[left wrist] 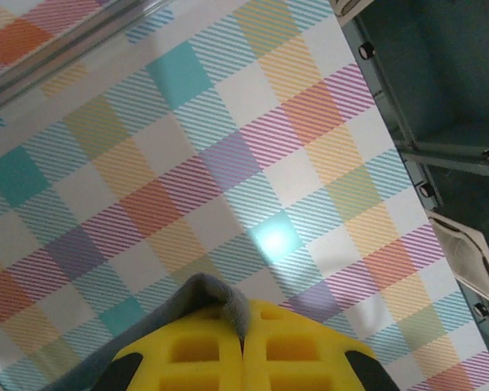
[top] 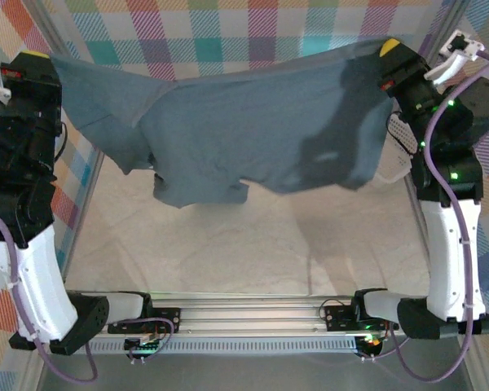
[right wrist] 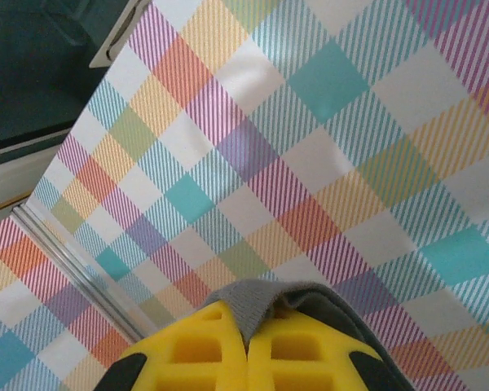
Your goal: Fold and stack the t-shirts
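Between left claw (left wrist: 244,326), right claw (right wrist: 246,327): soft slate-grey t-shirt (top: 253,130) pinched, draped, creased.

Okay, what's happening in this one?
Both arms are holding one dark grey t-shirt up in the air, stretched between them above the table. The left fingers are shut on one edge of the cloth, the right fingers on the other. It hangs unfolded; nothing is stacked yet.

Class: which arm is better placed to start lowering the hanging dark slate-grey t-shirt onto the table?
Probably left: the left gripper and right gripper both clamp the dark slate-grey t-shirt, but a white mesh basket crowds the right.
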Robot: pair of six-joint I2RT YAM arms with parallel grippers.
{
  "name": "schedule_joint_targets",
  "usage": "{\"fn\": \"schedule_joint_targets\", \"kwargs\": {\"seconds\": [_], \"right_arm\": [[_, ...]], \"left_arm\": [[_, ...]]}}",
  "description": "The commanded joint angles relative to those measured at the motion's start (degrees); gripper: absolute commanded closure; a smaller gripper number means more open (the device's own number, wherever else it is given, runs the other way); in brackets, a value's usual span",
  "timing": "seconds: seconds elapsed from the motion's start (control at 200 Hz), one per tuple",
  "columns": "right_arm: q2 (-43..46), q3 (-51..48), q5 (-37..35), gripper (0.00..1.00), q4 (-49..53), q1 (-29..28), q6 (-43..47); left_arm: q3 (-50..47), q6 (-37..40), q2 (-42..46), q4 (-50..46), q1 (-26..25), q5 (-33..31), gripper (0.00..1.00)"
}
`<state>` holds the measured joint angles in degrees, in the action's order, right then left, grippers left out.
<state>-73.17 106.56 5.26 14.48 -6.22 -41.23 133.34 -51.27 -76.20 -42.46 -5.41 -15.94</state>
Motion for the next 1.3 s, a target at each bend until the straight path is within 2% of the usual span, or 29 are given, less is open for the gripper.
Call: {"fn": "schedule_joint_targets", "kwargs": {"seconds": [0.0,0.25,0.35,0.44,0.555,0.68,0.755,0.825,0.945,1.01,1.09,1.185,1.295], "right_arm": [[-7.8,0.1,6.1,1.0,-0.6,0.5,-3.3],[-24.3,3.7,20.5,1.0,1.4,-0.4,-9.9],[-30.4,4.9,23.2,1.0,-0.3,-0.9,-9.9],[-36.3,11.3,24.5,1.0,2.2,-0.8,-7.5],[-42.5,24.3,25.1,1.0,7.5,-0.7,-5.5],[-46.9,38.6,23.5,1.0,11.3,0.4,-7.1],[-47.0,43.2,21.6,1.0,11.6,1.6,-9.1],[-45.0,43.5,19.7,1.0,10.7,2.8,-9.9],[-39.6,38.1,19.5,1.0,9.2,5.1,-10.7],[-35.2,32.1,19.7,1.0,8.2,5.8,-10.1],[-27.7,20.4,18.4,1.0,7.2,5.9,-8.6],[-17.3,1.9,14.5,1.0,6.1,5.9,-7.6],[-6.9,-20.9,10.2,1.0,1.6,5.3,-7.1]], "left_arm": [[0.1,-1.1,-11.0,-6.4,1.4,5.6,1.0],[-0.1,-2.3,-26.7,-10.5,6.1,19.0,1.0],[0.0,-0.8,-31.6,-9.9,7.2,21.0,1.0],[1.1,-1.4,-34.4,-7.8,9.0,23.7,1.0],[6.2,-1.8,-35.0,-5.6,10.9,25.2,1.0],[12.0,-2.8,-32.7,-2.3,12.7,27.2,1.0],[12.3,-3.1,-28.8,1.5,13.7,27.3,1.0],[12.4,-2.8,-24.7,2.7,14.1,26.8,1.0],[10.9,-4.3,-17.6,-0.3,14.2,27.3,1.0],[6.2,-4.5,-12.1,-1.5,14.1,27.2,1.0],[-6.1,-6.9,-3.3,-0.7,14.0,26.7,1.0],[-25.2,-12.1,7.0,1.1,12.8,30.2,1.0],[-47.8,-12.9,17.4,-2.9,10.2,32.6,1.0]]}}
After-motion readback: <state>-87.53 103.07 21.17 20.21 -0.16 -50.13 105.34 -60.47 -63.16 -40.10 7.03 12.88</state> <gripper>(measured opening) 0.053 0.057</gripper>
